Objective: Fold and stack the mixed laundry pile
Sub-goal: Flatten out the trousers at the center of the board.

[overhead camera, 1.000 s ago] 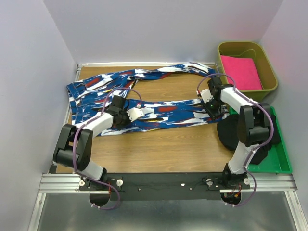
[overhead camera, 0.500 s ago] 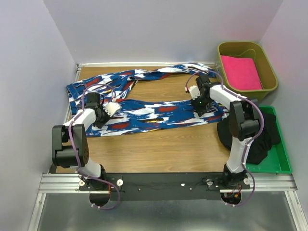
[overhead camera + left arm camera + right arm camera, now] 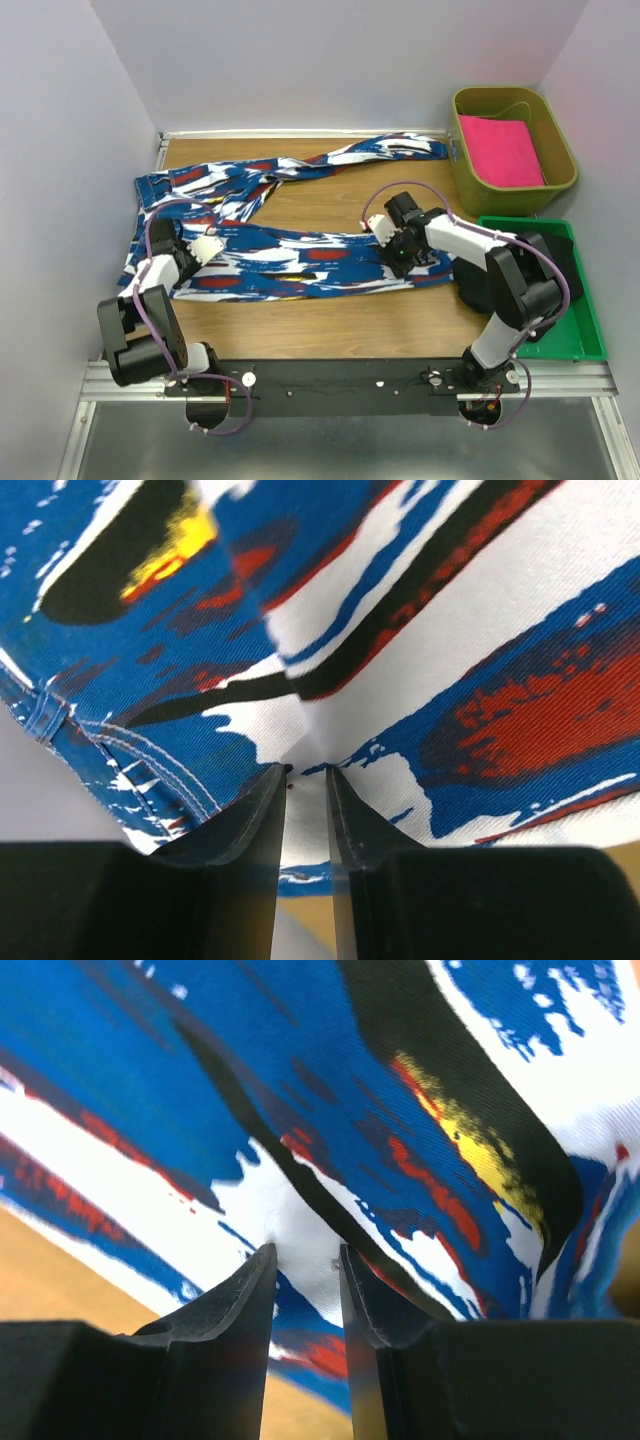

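The long blue cloth [image 3: 310,255] with white, red and black blotches lies across the wooden table in two strips that join at the left. My left gripper [image 3: 195,258] is shut on a pinch of its left part, and the fabric [image 3: 480,630] bunches up at the fingertips of the left gripper [image 3: 307,770]. My right gripper [image 3: 398,262] is shut on the near strip's right end, where the cloth [image 3: 200,1080] is pinched between the tips of the right gripper [image 3: 305,1250]. The black garment [image 3: 562,268] lies in a heap at the right, partly hidden by the right arm.
The black garment rests in a green tray [image 3: 590,345] at the table's right edge. Behind it stands an olive bin [image 3: 465,170] holding a folded pink cloth [image 3: 500,150]. Grey walls close in the table at the left, back and right.
Both grippers have moved left and toward the near edge, dragging the blue cloth's near strip with them. Its right end has come away from the tray, and the far strip has stayed about where it was.
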Motion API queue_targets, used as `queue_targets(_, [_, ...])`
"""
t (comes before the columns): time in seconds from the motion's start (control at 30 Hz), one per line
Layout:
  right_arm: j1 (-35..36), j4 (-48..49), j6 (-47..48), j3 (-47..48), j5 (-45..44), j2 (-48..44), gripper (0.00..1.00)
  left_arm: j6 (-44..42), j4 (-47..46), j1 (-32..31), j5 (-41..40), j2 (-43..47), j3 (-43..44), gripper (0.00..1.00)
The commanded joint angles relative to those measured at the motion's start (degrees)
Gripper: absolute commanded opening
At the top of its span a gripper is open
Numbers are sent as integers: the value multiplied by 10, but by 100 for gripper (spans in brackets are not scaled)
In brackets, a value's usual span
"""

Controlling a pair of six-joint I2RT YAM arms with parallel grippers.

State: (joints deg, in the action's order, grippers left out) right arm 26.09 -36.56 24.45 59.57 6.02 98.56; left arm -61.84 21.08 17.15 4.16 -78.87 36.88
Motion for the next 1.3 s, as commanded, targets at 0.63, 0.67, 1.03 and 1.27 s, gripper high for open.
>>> queue_targets(0.63, [-62, 61, 61, 437, -114, 229, 75, 213, 38, -153, 156, -184, 458, 49])
queue_targets(0.67, [-63, 74, 67, 442, -122, 255, 78, 235, 27, -155, 168, -197, 482, 49])
queue_targets(1.03, [-65, 328, 117, 412, -215, 341, 79, 195, -114, -265, 149, -262, 442, 61])
queue_targets(1.27, [-67, 360, 139, 429, -231, 384, 57, 129, -140, -321, 153, -322, 481, 61])
